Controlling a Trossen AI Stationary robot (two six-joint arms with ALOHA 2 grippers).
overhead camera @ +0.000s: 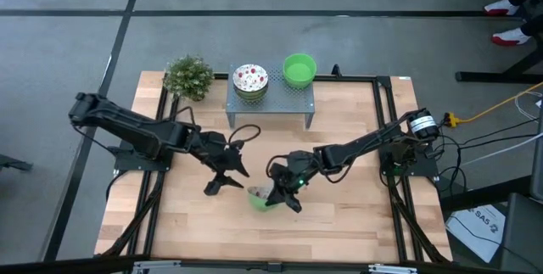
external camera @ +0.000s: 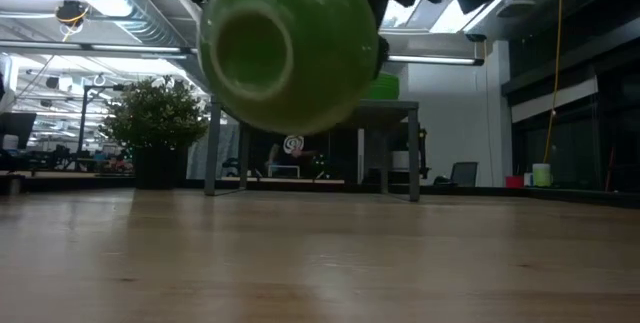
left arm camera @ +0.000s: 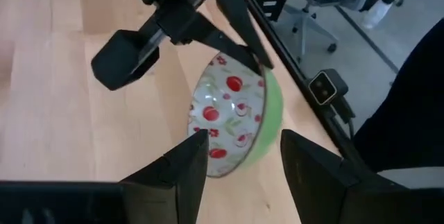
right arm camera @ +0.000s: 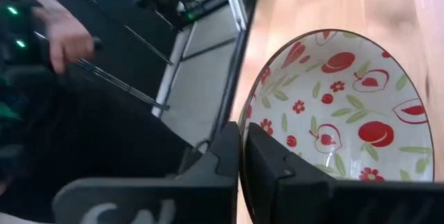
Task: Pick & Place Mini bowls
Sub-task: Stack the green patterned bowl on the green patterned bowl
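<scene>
My right gripper (overhead camera: 287,196) is shut on a mini bowl (overhead camera: 261,198) held over the table's middle. The bowl is green outside (external camera: 285,48) and white with red fruit pattern inside (right arm camera: 333,113); whether it is one bowl or two nested, I cannot tell. My left gripper (overhead camera: 225,176) hangs open just left of it, its fingers (left arm camera: 182,168) standing apart in front of the bowl's mouth (left arm camera: 229,113) without touching. Patterned bowls (overhead camera: 250,79) and a green bowl (overhead camera: 299,69) sit on the grey stand (overhead camera: 270,104). My right gripper pinches the bowl's rim (right arm camera: 243,137), one finger inside (right arm camera: 270,161) and one outside (right arm camera: 225,158). The bowl is lifted clear of the table and tipped on its side. Its foot (external camera: 250,53) faces the near edge and its mouth faces my left gripper.
The potted plant (overhead camera: 188,76) stands at the far left corner beside the stand. Black frame rails (overhead camera: 386,130) run along the table's sides. A person's hand (right arm camera: 66,37) and dark clothing show beyond the near edge. Bare wood (overhead camera: 339,223) lies under and around the held bowl.
</scene>
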